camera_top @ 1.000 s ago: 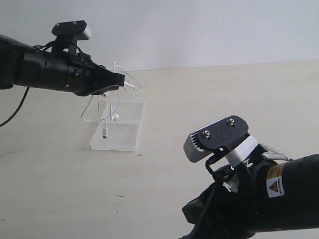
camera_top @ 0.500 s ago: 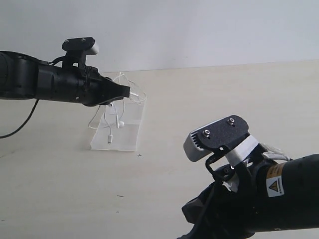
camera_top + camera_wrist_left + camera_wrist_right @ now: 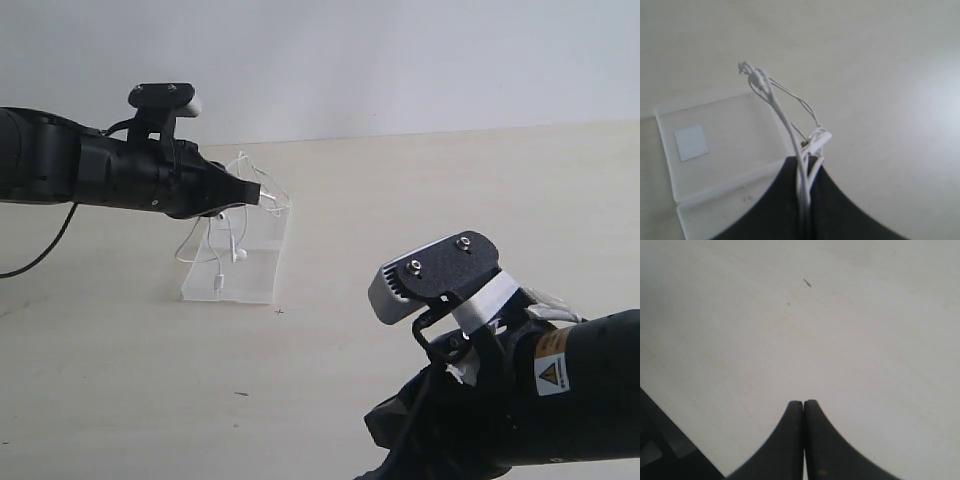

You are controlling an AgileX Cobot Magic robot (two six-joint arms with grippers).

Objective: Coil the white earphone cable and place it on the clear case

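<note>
The counter [image 3: 450,190] is a pale, cream-coloured surface that runs back to a plain white wall. The clear case [image 3: 250,282] lies flat on it, left of the middle in the exterior view, with its long sides running away from the camera. A crosswise seam [image 3: 730,180] divides the case (the left wrist view shows this best), and a white square patch [image 3: 691,142] sits near one end. Just off the case's near right corner is a tiny dark speck [image 3: 279,311], and a short dark fleck [image 3: 241,394] lies further forward. The right wrist view shows bare counter with a small dark mark [image 3: 807,283].
</note>
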